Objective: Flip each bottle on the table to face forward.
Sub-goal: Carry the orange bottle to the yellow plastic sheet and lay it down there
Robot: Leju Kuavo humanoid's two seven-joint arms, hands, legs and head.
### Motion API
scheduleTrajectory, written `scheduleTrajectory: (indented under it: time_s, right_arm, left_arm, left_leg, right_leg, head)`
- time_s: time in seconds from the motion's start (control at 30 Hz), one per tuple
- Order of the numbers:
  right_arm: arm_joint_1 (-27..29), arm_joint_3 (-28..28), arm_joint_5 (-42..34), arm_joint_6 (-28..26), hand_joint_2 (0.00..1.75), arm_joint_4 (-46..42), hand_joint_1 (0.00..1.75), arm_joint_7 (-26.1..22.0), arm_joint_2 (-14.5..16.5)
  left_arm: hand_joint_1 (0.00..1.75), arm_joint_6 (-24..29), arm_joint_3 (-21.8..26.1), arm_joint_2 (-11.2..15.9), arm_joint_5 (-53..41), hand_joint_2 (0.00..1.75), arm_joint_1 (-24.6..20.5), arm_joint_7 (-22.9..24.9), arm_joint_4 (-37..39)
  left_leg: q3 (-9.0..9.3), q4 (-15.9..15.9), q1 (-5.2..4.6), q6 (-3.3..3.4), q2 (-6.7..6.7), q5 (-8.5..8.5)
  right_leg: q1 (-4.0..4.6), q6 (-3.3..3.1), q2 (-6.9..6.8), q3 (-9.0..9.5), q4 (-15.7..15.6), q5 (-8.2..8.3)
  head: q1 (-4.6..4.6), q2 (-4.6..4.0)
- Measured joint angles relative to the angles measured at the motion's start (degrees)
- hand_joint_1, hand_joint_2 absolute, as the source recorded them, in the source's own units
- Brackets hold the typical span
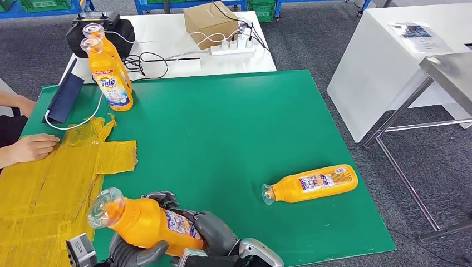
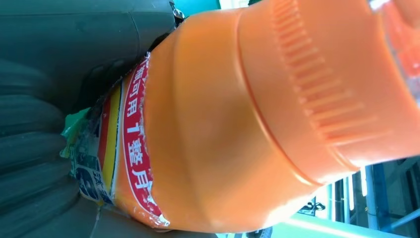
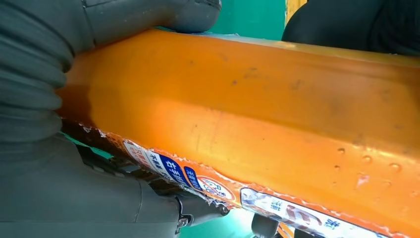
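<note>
Held bottle (image 1: 146, 222): orange body, clear cap, label in red, yellow, blue and white with white script on the red band.
Lying bottle (image 1: 311, 184): orange, pale label with blue and red print.
Standing bottles (image 1: 109, 71): orange, white-and-blue labels.
Worktop (image 1: 234, 128): green mat.
Tape patch (image 1: 50, 183): yellow.
Hands (image 1: 209, 231): grey, darker fingers.
Cardboard box (image 1: 210, 22): brown.
Floor (image 1: 311, 50): grey.

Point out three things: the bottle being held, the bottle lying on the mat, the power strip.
held bottle (image 1: 147, 222): head view, orange body.
lying bottle (image 1: 317, 183): head view, label at mid-body.
power strip (image 1: 232, 49): head view, white casing.
</note>
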Motion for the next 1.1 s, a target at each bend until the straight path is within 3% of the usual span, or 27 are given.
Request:
scheduleTrajectory:
  time_s: [0.4,0.53,0.63,0.73,0.8,0.87,0.93,1.1]
  right_arm:
    - [1.02,-0.04,0.20,-0.80,1.75,0.68,1.75,-0.39,0.18]
    - [1.36,-0.27,1.12,-1.66,1.75,0.44,0.00,0.17,0.01]
    - [2.52,-0.88,3.82,-4.53,1.75,-1.28,0.00,1.68,-0.53]
    - [4.46,-2.20,5.56,-7.63,1.75,-4.72,0.00,2.56,-1.67]
    - [5.74,-3.27,6.02,-9.37,1.75,-7.52,0.00,2.62,-2.71]
    - [6.92,-4.53,5.99,-10.74,1.75,-10.48,0.00,2.58,-4.17]
    - [8.22,-6.36,5.31,-11.31,1.75,-13.44,0.00,2.35,-6.25]
    - [10.61,-10.67,4.31,-11.42,1.75,-18.04,0.00,1.56,-9.98]
  left_arm:
    - [1.75,0.01,-0.21,0.11,-0.14,1.75,0.24,-0.78,0.00]
    - [1.75,2.38,-0.40,0.11,-3.34,1.75,0.49,-1.81,-0.17]
    - [1.75,10.45,-0.61,-0.13,-14.79,1.75,1.25,-3.25,-1.42]
    - [1.75,25.00,0.51,-0.61,-34.62,1.75,1.71,-2.89,-3.13]
    - [1.75,36.36,1.99,-0.62,-52.94,1.75,1.69,0.28,-3.57]
    - [1.75,44.02,3.64,-0.10,-69.24,1.75,1.56,5.20,-3.08]
    - [1.75,47.21,5.81,1.04,-76.61,1.75,1.41,8.85,-1.49]
    - [1.75,49.16,10.81,3.23,-75.94,1.75,1.25,10.54,2.14]
  left_leg:
    - [0.00,0.00,0.00,0.00,-0.01,0.00]
    - [0.00,0.00,0.00,0.00,0.00,0.00]
    - [0.00,0.00,-0.01,0.00,-0.02,0.00]
    - [-0.03,0.00,-0.02,0.00,-0.02,0.00]
    - [-0.03,0.00,-0.02,0.00,-0.03,-0.01]
    - [-0.02,0.00,-0.02,0.00,-0.04,-0.01]
    - [-0.02,0.00,-0.02,0.00,-0.03,-0.01]
    - [-0.01,0.00,-0.02,0.00,0.00,0.00]
  right_leg:
    - [0.00,0.00,0.00,0.00,0.00,0.00]
    - [0.00,0.00,0.00,-0.01,-0.01,0.00]
    - [-0.01,0.00,-0.01,-0.01,-0.01,0.00]
    - [-0.01,0.00,-0.02,-0.02,-0.01,0.00]
    - [-0.01,0.00,-0.02,-0.03,-0.02,0.00]
    - [-0.01,0.00,-0.02,-0.02,-0.02,0.00]
    - [-0.01,0.00,-0.03,-0.02,-0.02,-0.01]
    - [-0.01,0.00,-0.03,-0.04,-0.01,0.00]
  head:
    - [0.01,0.00]
    - [0.01,0.00]
    - [-0.01,0.00]
    - [0.00,0.00]
    - [0.01,0.00]
    - [0.00,0.00]
    - [-0.01,0.00]
    - [-0.01,0.00]
